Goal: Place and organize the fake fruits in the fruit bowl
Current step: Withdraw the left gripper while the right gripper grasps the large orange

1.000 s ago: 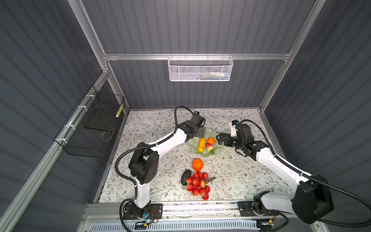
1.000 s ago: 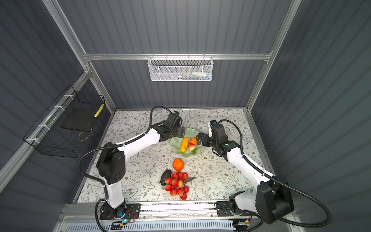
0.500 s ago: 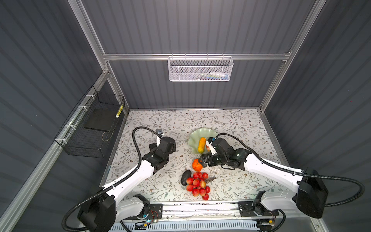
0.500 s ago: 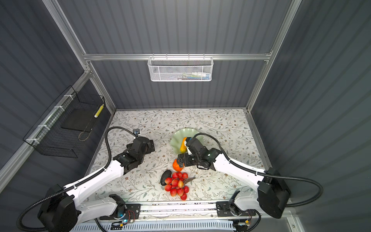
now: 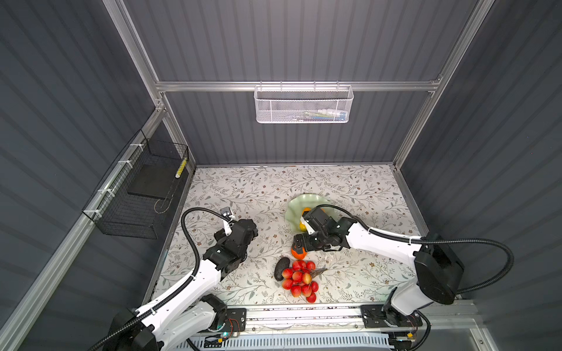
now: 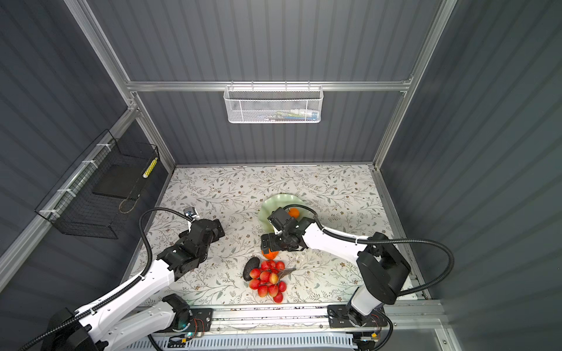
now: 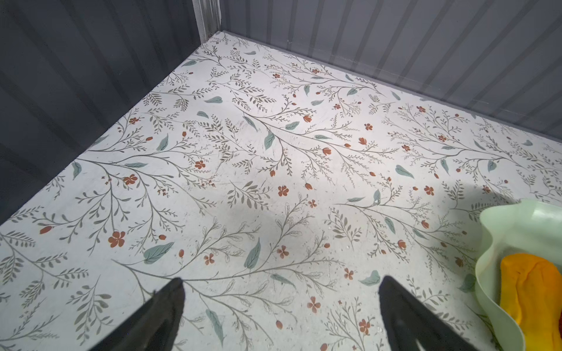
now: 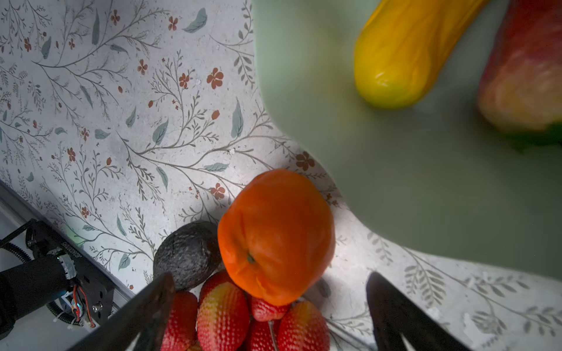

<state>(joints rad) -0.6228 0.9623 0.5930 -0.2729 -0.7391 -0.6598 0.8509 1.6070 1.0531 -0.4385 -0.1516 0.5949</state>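
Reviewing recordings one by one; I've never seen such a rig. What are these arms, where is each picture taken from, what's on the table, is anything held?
Two white robot arms work at a flowered table, each ending in a two-fingered gripper. Two pictures look down from overhead; two come from wrist cameras. The pale green fruit bowl holds a long yellow fruit, a strawberry and a small orange. On the table lie a large orange, an avocado and a bunch of cherries. The left gripper is open over bare table; the right gripper is open over the large orange. Nothing is held.
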